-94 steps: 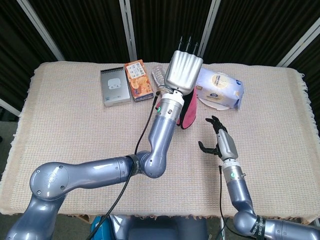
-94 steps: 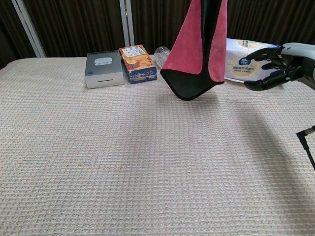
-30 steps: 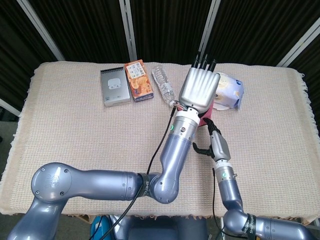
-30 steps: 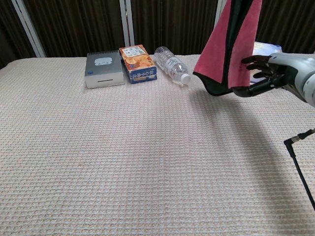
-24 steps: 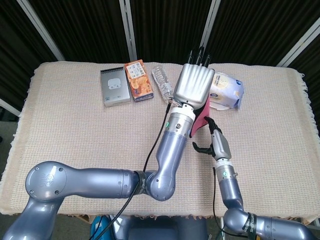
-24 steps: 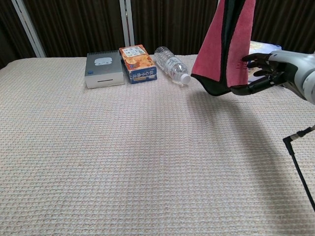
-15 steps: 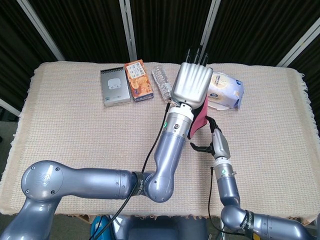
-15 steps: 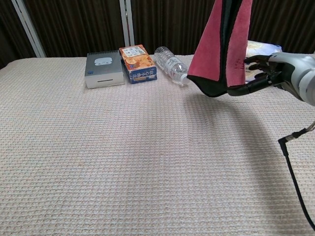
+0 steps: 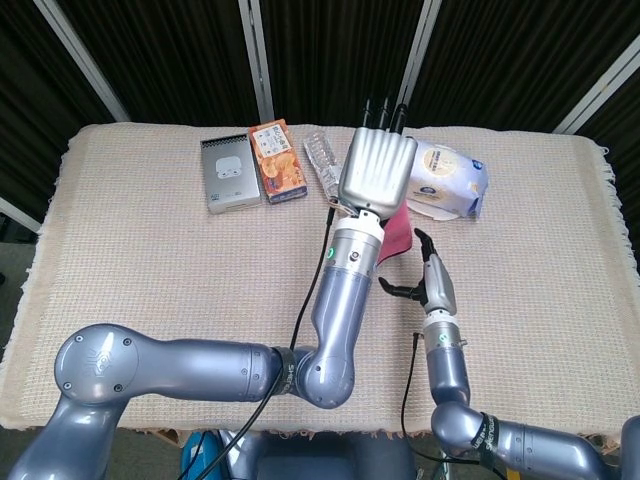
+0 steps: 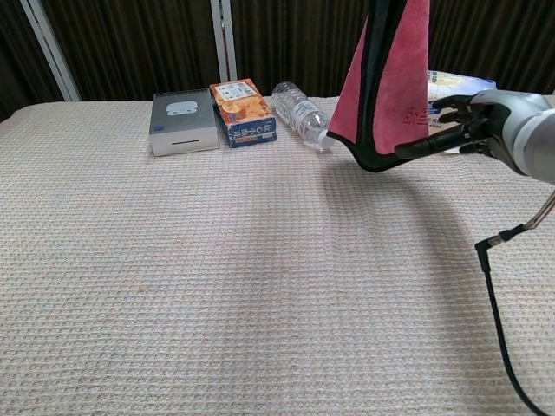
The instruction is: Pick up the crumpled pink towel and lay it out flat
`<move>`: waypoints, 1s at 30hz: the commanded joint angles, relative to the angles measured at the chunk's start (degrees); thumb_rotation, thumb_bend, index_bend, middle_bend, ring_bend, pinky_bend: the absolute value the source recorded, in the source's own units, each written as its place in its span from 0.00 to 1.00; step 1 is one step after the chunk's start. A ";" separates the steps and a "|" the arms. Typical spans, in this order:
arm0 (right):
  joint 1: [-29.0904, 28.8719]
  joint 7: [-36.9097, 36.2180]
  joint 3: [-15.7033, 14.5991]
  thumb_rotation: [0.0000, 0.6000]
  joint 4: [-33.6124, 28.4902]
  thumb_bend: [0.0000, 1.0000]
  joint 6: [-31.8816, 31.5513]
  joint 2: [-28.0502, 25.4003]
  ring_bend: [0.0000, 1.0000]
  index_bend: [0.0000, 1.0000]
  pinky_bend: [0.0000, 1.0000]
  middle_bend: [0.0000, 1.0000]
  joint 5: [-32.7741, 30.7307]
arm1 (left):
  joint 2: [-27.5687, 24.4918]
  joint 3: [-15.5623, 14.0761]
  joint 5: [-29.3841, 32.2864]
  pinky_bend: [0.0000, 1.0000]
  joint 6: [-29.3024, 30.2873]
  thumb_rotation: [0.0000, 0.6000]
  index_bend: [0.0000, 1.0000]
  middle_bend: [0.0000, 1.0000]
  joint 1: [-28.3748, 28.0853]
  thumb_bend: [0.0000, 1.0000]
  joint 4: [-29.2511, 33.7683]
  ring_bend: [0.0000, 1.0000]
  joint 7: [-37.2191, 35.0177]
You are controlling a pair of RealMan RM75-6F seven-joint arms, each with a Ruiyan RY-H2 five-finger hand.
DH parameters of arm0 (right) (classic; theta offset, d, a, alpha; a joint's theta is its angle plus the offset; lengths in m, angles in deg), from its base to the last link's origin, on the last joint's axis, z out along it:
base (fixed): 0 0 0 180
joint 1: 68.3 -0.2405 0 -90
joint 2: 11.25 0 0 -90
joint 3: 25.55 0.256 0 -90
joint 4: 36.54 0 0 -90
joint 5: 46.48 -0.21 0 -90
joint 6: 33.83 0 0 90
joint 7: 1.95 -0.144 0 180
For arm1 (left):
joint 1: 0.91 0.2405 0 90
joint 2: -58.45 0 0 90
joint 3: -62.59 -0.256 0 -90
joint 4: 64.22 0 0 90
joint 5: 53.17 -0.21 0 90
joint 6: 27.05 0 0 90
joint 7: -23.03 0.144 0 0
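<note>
The pink towel (image 10: 390, 78), dark on its inner side, hangs folded from above the frame in the chest view, with its lower fold over the table's back right. In the head view my left hand (image 9: 375, 170) is raised high and grips the towel (image 9: 397, 232), of which only a pink corner shows below the wrist. My right hand (image 10: 473, 121) reaches in from the right at the towel's lower right edge. Its fingers are spread, with the thumb in front of the towel's lower right edge and the others beside the pink face. The head view shows this right hand (image 9: 425, 280) just right of the left forearm.
Along the back edge stand a silver box (image 10: 182, 123), an orange box (image 10: 244, 113), a lying water bottle (image 10: 303, 114) and a tissue pack (image 10: 455, 87) behind my right hand. A thin black cable (image 10: 503, 329) hangs at the right. The woven beige cloth (image 10: 217, 286) covers the table.
My left hand has carried the hanging towel slightly right and turned it. My right hand has closed in on the towel's lower right edge, its thumb now in front of it.
</note>
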 commanded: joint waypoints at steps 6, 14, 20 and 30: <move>0.18 0.20 0.06 1.00 -0.75 0.21 -1.23 0.56 0.00 0.00 0.00 0.00 -0.35 | 1.90 0.42 -0.90 0.00 0.67 1.00 0.73 0.11 -1.83 0.61 -2.52 0.00 -0.14; 0.74 -0.38 0.88 1.00 -0.36 0.21 -1.80 0.42 0.00 0.00 0.00 0.00 -0.71 | 3.38 0.89 -0.75 0.00 1.57 1.00 0.74 0.11 -3.41 0.62 -4.29 0.00 1.04; 1.53 -1.06 1.13 1.00 -0.74 0.21 -1.04 -0.60 0.00 0.00 0.00 0.00 -0.59 | 2.04 0.32 0.84 0.00 3.48 1.00 0.75 0.11 -3.51 0.62 -6.17 0.00 6.18; 2.66 -2.11 0.79 1.00 -1.06 0.21 0.76 -2.08 0.00 0.00 0.00 0.00 -0.33 | -2.07 1.45 7.86 0.00 8.45 1.00 0.76 0.10 -3.09 0.64 -4.57 0.00 18.21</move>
